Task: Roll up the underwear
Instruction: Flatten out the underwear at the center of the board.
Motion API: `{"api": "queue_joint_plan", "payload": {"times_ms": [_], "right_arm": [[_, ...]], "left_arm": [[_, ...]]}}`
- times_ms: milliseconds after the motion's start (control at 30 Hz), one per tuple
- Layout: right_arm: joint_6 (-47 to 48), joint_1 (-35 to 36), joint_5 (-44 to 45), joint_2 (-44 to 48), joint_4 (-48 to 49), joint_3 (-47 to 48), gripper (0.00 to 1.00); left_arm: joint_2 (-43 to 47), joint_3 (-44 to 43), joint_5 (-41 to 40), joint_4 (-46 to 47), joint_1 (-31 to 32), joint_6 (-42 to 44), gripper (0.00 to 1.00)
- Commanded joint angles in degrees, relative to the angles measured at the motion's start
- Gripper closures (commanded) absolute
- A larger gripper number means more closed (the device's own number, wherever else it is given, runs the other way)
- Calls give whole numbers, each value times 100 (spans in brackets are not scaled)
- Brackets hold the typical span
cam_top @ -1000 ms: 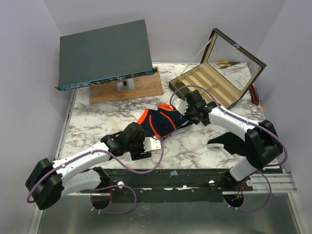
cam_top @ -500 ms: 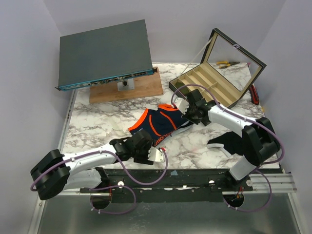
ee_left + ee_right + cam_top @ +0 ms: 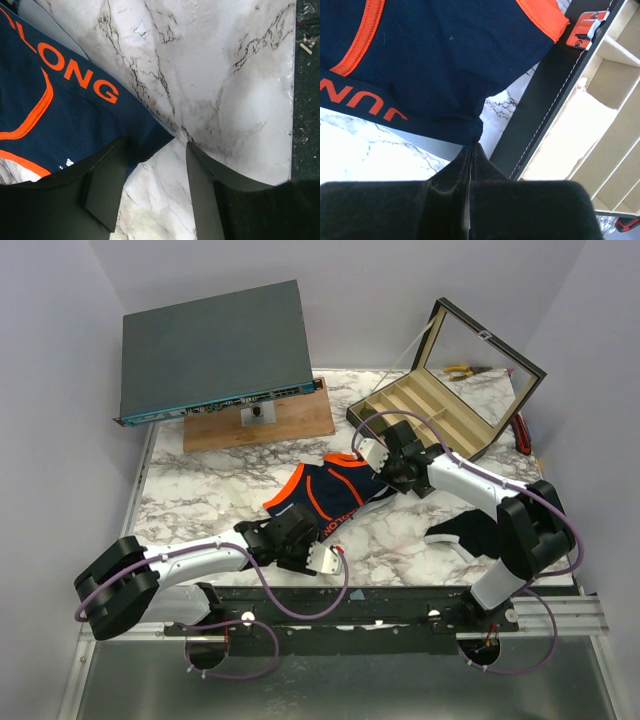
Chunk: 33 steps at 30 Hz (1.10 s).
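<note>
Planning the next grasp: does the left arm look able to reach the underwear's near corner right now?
Probably yes: the left gripper stands open right at the near corner of the underwear, with nothing lying in between.

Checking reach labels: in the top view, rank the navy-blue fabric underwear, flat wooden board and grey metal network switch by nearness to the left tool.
1. Navy-blue fabric underwear, right at the tips of the left tool.
2. Flat wooden board, farther back, centre-left.
3. Grey metal network switch, farthest, back left.
</note>
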State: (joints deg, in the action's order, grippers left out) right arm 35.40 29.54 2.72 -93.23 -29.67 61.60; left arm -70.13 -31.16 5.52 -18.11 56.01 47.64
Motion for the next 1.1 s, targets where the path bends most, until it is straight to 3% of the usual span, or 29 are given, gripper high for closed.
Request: {"api": "queue_joint_plan", "payload": {"times_ms": [0,133,367,500,600,867,1067], "right_arm": [[-51,-32,-177,-147,-135,133,99],[-49,-32,-178,-191,-154,172,99],[-10,-27,-158,-221,-162,203,99],[28,-49,-114,-248,-162,185,99],[50,-97,-97,-249,-182,183,99],[46,-264,-40,-41,-390,332,99],[184,-270,99,297,-590,617,99]], "left_arm": [[-78,-196,304,-171,33,258,48],[-283,-260,361,-292,29,374,60],[-487,-275,340,-172,31,381,67],[-524,-265,297,-140,31,297,81],[-481,-189,171,-137,32,215,100],[485,22,99,-273,-94,-178,100],[1649,-226,872,-822,-970,-376,100]]}}
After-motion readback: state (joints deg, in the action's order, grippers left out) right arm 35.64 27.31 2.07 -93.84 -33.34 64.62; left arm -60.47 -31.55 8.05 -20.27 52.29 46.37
